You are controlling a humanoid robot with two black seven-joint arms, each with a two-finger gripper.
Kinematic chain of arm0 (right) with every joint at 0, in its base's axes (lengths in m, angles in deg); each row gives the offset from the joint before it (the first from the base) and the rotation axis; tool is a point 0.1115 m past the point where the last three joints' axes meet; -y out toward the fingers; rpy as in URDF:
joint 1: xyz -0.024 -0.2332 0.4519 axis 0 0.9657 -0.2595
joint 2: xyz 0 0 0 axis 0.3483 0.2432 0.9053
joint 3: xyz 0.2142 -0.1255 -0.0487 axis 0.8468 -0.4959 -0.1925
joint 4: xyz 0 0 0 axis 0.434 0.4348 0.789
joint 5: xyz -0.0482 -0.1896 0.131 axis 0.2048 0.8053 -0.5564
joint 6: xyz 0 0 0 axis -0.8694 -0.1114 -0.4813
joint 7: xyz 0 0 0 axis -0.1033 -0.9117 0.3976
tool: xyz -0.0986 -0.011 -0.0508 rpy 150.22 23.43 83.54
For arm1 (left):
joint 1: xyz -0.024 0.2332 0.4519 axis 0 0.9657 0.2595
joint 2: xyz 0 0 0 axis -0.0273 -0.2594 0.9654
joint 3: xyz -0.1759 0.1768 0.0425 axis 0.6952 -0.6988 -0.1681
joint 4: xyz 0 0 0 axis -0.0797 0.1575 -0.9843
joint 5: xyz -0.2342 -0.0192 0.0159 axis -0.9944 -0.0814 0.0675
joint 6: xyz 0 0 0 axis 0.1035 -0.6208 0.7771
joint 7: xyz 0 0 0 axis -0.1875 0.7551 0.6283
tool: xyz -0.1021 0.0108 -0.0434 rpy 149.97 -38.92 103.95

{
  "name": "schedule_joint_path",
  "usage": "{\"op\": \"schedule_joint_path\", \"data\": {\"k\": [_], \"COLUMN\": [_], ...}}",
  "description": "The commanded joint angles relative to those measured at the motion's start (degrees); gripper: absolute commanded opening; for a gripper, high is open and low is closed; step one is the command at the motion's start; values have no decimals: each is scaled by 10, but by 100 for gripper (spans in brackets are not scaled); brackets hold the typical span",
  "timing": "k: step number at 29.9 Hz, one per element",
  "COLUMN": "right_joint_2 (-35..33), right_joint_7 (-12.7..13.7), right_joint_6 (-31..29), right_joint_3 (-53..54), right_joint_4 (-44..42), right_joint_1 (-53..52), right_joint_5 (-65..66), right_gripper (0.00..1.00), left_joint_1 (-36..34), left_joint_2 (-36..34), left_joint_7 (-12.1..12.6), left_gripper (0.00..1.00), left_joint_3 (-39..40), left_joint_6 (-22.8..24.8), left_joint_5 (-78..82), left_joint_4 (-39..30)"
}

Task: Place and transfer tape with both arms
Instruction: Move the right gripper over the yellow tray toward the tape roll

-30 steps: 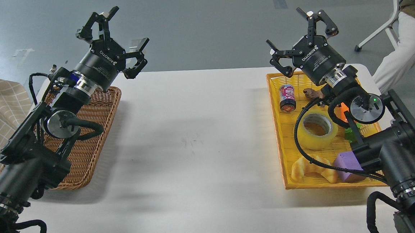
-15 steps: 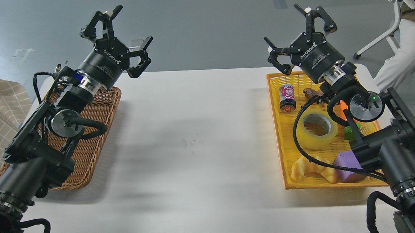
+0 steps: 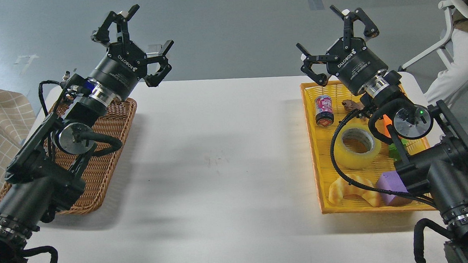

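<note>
The tape [image 3: 356,146], a wide yellow translucent roll with a grey-white core, lies flat in the yellow basket [image 3: 314,151] at the right. My right gripper [image 3: 331,34] is open and empty, raised above the basket's far end, well beyond the tape. My left gripper [image 3: 135,38] is open and empty, raised above the far end of the brown wicker basket [image 3: 98,172] at the left. A cable of the right arm crosses in front of the tape's left side.
The yellow basket also holds a drinks can [image 3: 324,109], a croissant toy [image 3: 349,189], a purple block [image 3: 389,185], a green piece [image 3: 394,151] and an orange piece partly hidden by my right arm. A white table [image 3: 220,169] lies between the baskets. A person sits at the far right [image 3: 462,48].
Both grippers have stayed nearly where they were over their baskets. Both stay open. The tape has not moved.
</note>
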Motion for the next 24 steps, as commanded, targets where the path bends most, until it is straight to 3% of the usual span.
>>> {"op": "schedule_joint_path", "data": {"k": [1, 15, 24], "right_joint_2": [-5, -154, -224], "right_joint_7": [0, 0, 1], "right_joint_6": [0, 0, 0], "right_joint_3": [0, -121, -130], "right_joint_4": [15, 80, 195], "right_joint_1": [1, 0, 2], "right_joint_5": [2, 57, 306], "right_gripper": [100, 100, 100], "left_joint_1": [-1, -1, 0], "left_joint_2": [0, -2, -1], "left_joint_7": [-1, 0, 0], "left_gripper": [98, 98, 98], "left_joint_3": [1, 0, 0], "left_joint_6": [0, 0, 0], "left_joint_5": [0, 0, 0], "left_joint_4": [-1, -1, -1]}}
